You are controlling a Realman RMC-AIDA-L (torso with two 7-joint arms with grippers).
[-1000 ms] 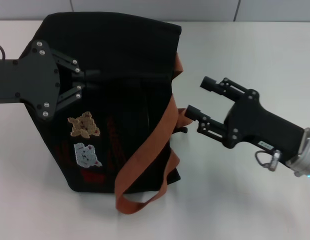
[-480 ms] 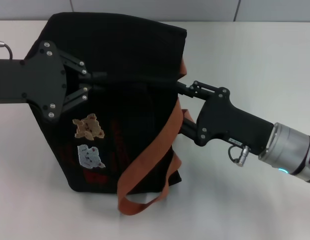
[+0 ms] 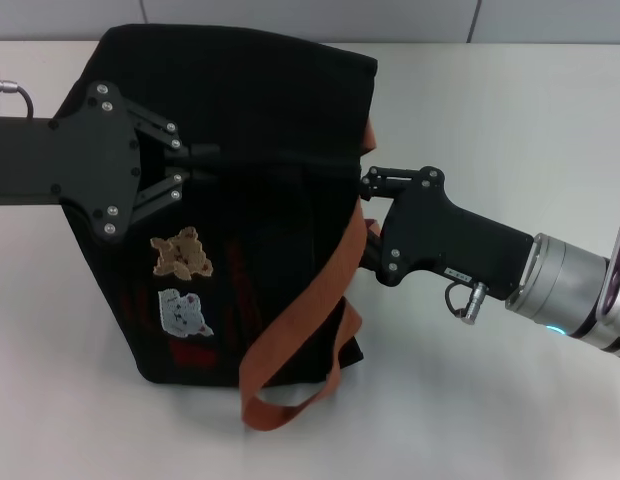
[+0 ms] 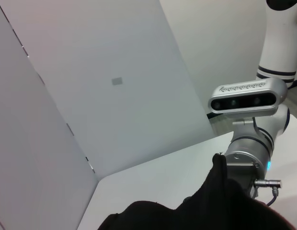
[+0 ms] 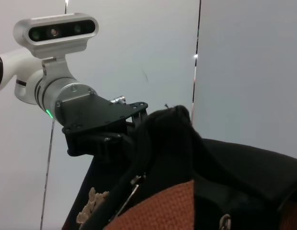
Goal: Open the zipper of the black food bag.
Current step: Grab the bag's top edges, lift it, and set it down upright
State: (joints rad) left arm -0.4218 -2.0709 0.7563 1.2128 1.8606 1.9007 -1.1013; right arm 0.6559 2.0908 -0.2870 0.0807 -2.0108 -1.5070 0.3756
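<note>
Black food bag (image 3: 240,200) upright on worktop (image 3: 510,120) | left claw (image 3: 195,165) pinching its top fabric | right claw (image 3: 362,215) at zipper (image 5: 134,184) end, closure unclear | advice: brace bag, pull along zip line.

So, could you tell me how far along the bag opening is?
Done: the left gripper is pinching the black food bag on its top. In hand: the right gripper is at the bag's strap-side edge, its fingers hidden. Left: the zipper looks closed, its pull not yet drawn.
</note>
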